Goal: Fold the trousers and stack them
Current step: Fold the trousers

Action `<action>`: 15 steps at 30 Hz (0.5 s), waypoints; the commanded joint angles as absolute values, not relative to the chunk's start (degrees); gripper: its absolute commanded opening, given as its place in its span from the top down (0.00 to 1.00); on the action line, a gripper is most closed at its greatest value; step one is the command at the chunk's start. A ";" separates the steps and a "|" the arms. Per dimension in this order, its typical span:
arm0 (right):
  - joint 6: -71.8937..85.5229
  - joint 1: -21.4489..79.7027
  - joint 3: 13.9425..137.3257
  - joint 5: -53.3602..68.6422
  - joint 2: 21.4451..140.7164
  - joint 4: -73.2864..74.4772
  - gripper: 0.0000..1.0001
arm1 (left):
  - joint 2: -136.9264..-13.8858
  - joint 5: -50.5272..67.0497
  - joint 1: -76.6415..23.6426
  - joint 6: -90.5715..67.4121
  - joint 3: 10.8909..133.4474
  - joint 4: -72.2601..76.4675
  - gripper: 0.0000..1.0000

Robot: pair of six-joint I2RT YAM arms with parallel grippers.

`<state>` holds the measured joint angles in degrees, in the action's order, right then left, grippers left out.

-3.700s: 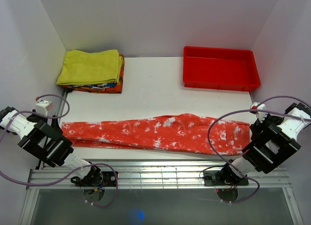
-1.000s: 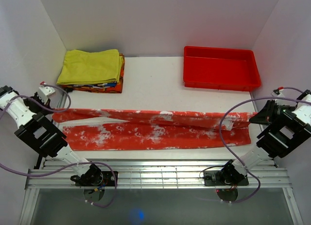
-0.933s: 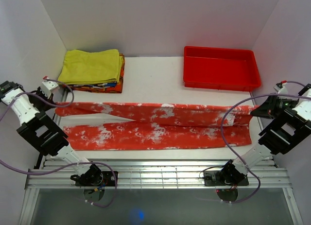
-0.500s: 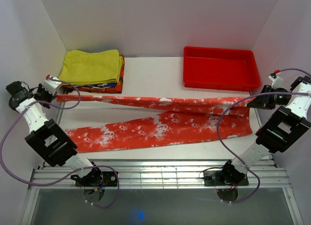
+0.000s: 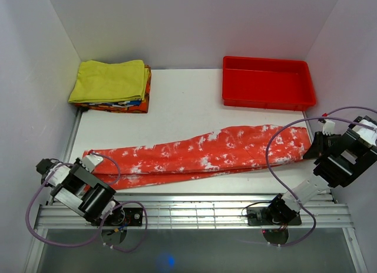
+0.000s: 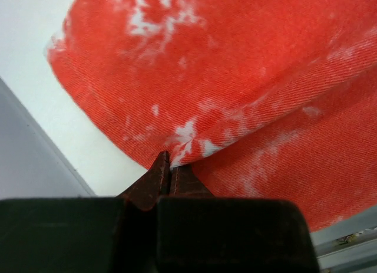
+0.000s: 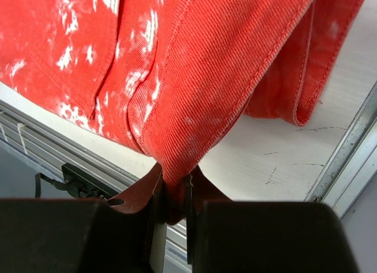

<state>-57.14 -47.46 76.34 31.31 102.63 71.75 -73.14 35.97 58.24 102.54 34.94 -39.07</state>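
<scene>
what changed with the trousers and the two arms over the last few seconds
Both arms swung back toward the near edge, the left gripper farthest, laying the stretched leg of the red-orange white-blotched cloth trousers over the other leg, so they now lie as one slanted band. The left gripper and the right gripper stayed shut on the cloth ends. The yellow folded garment and the red plastic tray did not move.

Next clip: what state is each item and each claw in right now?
trousers: doubled lengthwise, stretched out, both ends gripped.
left claw: shut on the trousers' edge.
right claw: shut on the trousers.
red tray: empty.
yellow garment: folded, topping a stack.
</scene>
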 commanded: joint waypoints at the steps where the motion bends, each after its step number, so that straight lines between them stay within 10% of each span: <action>1: -58.62 -49.13 75.33 28.30 105.47 66.01 0.92 | -70.40 31.38 59.41 110.39 30.60 -33.41 1.00; 15: -49.42 -40.62 96.40 53.50 106.35 72.17 0.92 | -84.72 43.94 55.99 76.50 66.39 -39.11 1.00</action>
<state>-53.78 -42.13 89.78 44.01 106.72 80.84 -83.05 42.61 56.34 88.99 56.40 -44.95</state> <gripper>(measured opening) 0.157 0.024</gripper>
